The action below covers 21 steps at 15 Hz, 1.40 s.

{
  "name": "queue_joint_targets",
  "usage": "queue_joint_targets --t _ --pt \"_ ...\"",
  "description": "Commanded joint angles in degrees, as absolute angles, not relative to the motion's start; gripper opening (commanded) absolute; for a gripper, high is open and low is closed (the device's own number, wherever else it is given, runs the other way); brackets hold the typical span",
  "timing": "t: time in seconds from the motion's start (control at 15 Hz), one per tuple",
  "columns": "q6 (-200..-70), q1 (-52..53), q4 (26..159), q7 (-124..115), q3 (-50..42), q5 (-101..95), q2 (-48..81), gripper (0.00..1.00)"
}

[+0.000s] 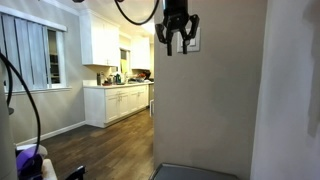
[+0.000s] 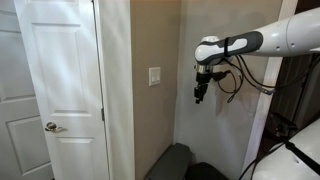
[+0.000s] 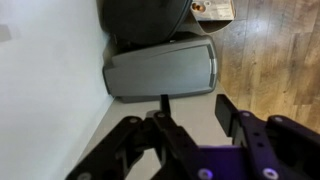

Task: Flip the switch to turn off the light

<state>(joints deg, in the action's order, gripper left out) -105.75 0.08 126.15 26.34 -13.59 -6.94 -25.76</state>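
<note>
The switch (image 2: 154,77) is a small white plate, upright on the beige wall at about the gripper's height. In an exterior view it (image 1: 196,45) shows just behind the gripper, partly hidden by it. My black gripper (image 2: 199,99) hangs with its fingers pointing down, out in front of the wall and apart from the switch. Its fingers are spread and hold nothing, as both an exterior view (image 1: 176,48) and the wrist view (image 3: 197,108) show. The wrist view looks down at the floor, and the switch is out of that view.
A grey lidded bin stands on the floor below the gripper, against the wall, and shows in both exterior views (image 2: 175,160) (image 1: 195,172). A white door (image 2: 60,80) stands beside the switch's wall. Kitchen cabinets (image 1: 118,100) are far behind. Cables (image 2: 232,80) hang from the arm.
</note>
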Motion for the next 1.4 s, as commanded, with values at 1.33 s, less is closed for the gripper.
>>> queue_joint_targets --t 1.33 --pt "-129.3 0.3 106.1 15.2 -4.1 1.0 -5.9 0.0"
